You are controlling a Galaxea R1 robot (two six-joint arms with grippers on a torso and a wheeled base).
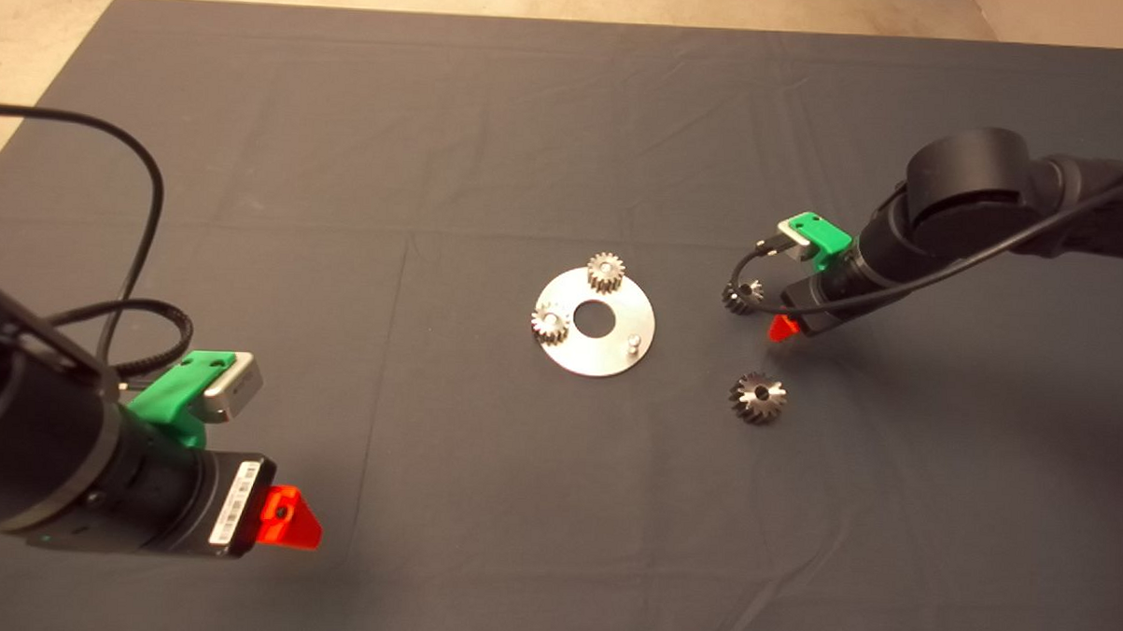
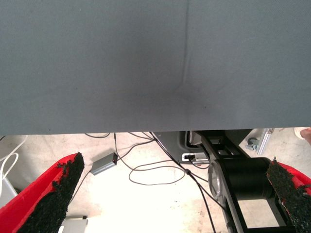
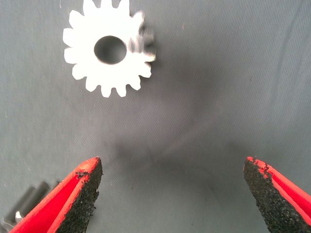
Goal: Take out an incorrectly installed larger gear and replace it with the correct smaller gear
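Observation:
The larger gear (image 1: 758, 397), with flared teeth and a dark centre hole, lies flat on the mat to the right of the round steel plate (image 1: 616, 355). The smaller gear (image 1: 741, 296) (image 3: 108, 48) lies on the mat just ahead of my right gripper (image 1: 778, 323) (image 3: 172, 194). That gripper hovers open above the mat, nothing between its fingers (image 3: 82, 194), short of the gear. A toothed edge of another gear (image 3: 22, 206) shows beside one finger. Two alike small gears (image 1: 606, 272) (image 1: 550, 323) sit on the plate, and a bare peg (image 1: 633, 340) stands at its right side.
My left gripper (image 1: 288, 521) (image 2: 170, 199) waits open at the mat's lower left. Its wrist view shows the mat's edge and the floor beyond, with cables and a small grey box (image 2: 103, 164). The plate has a large centre hole (image 1: 596, 319).

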